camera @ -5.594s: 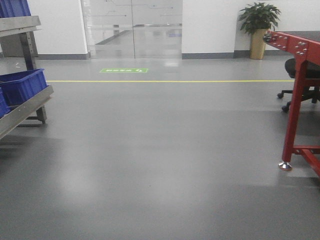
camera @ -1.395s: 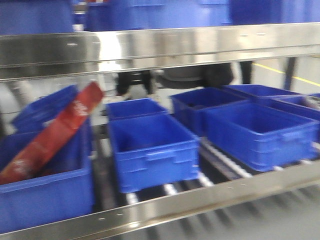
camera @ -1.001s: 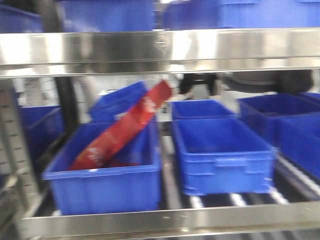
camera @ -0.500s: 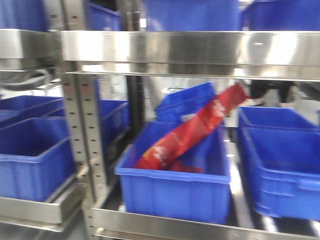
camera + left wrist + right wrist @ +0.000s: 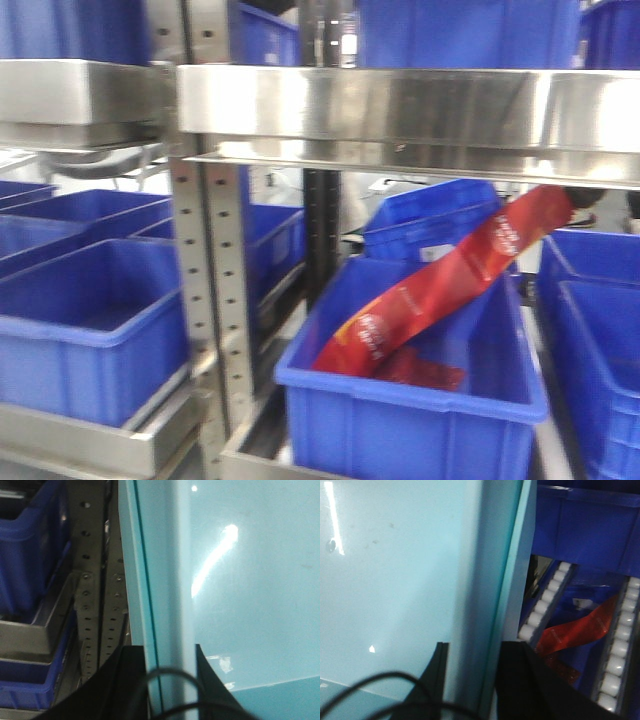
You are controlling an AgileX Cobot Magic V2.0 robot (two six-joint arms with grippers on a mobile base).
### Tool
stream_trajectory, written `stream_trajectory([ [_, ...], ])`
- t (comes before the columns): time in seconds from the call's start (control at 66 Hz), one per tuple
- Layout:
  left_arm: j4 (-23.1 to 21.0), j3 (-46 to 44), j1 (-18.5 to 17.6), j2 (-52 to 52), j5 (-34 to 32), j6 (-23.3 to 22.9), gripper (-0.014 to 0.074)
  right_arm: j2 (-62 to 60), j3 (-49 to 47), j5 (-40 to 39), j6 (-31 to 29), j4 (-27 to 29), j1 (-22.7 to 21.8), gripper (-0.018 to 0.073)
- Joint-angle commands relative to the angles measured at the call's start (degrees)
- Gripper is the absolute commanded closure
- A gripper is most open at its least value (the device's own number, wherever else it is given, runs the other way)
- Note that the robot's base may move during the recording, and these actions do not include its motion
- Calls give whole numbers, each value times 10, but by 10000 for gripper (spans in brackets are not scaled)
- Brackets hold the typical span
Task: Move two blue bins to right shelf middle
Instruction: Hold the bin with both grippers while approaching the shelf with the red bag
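Note:
A pale blue bin (image 5: 240, 580) fills both wrist views, its smooth wall close to the cameras. My left gripper (image 5: 170, 652) straddles its raised rim with a dark finger on each side, shut on it. My right gripper (image 5: 475, 650) grips the opposite rim (image 5: 490, 580) the same way. The front view shows neither gripper nor this bin. On the right shelf's bottom level stands a dark blue bin (image 5: 420, 410) holding a long red packet (image 5: 450, 290). More blue bins (image 5: 90, 320) sit on the left shelf.
A perforated steel upright (image 5: 210, 300) divides the left and right shelves, under a steel beam (image 5: 400, 105) with blue bins (image 5: 460, 30) above it. White rollers (image 5: 545, 610) line the shelf bed beside the red packet (image 5: 580, 627). Another bin (image 5: 600, 330) stands at far right.
The front view has swept left along the shelving. The bin with the red packet has slid to the right of the frame, and the upright and left shelf have come into view.

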Motion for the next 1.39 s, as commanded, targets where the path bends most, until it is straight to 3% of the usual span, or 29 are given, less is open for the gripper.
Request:
stream_trajectory([
  [0.0, -39, -10, -4, -10, -51, 6, 707, -11, -10, -60, 0, 21, 1, 713],
  [1.38, -39, -10, -4, -10, -51, 6, 707, -11, -10, -64, 0, 21, 1, 713],
])
